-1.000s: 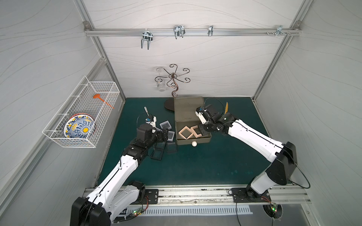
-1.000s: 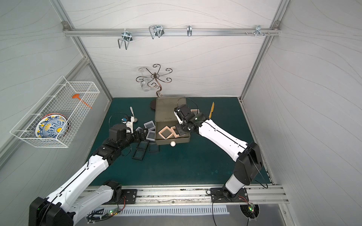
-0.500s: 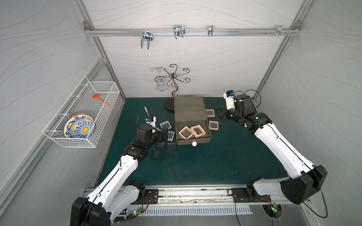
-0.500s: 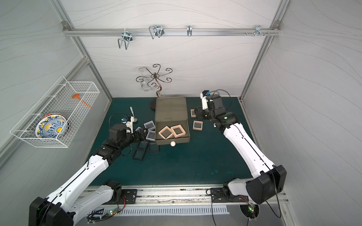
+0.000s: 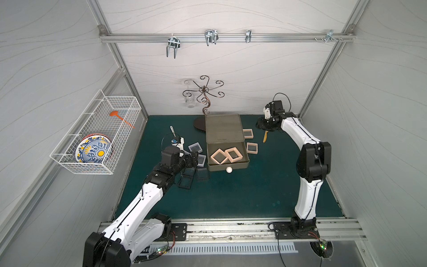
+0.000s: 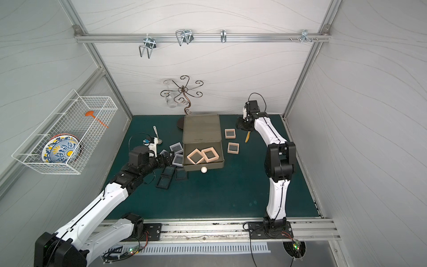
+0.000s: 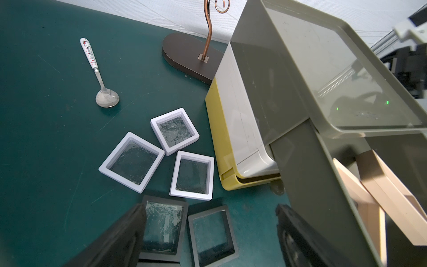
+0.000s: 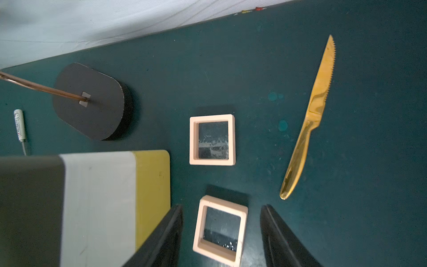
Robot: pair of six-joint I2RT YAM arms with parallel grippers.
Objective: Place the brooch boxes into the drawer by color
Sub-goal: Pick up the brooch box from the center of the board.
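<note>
I am hovering the left gripper (image 7: 210, 207), jaws spread wide with nothing between them, just left of the drawer (image 5: 225, 129), over the black brooch boxes (image 7: 211, 234) and white brooch boxes (image 7: 131, 161) lying on the mat (image 5: 231, 198) there. The drawer's olive top tier (image 5: 245, 163) is standing pulled out toward me, with two peach brooch boxes (image 5: 233, 154) lying inside, touching each other. I am holding the right gripper (image 8: 222, 205) off the drawer's right side near its back, jaws parted and empty, over two loose peach boxes (image 8: 212, 139) lying beside the drawer, a gold knife (image 8: 309, 120) just beyond them.
</note>
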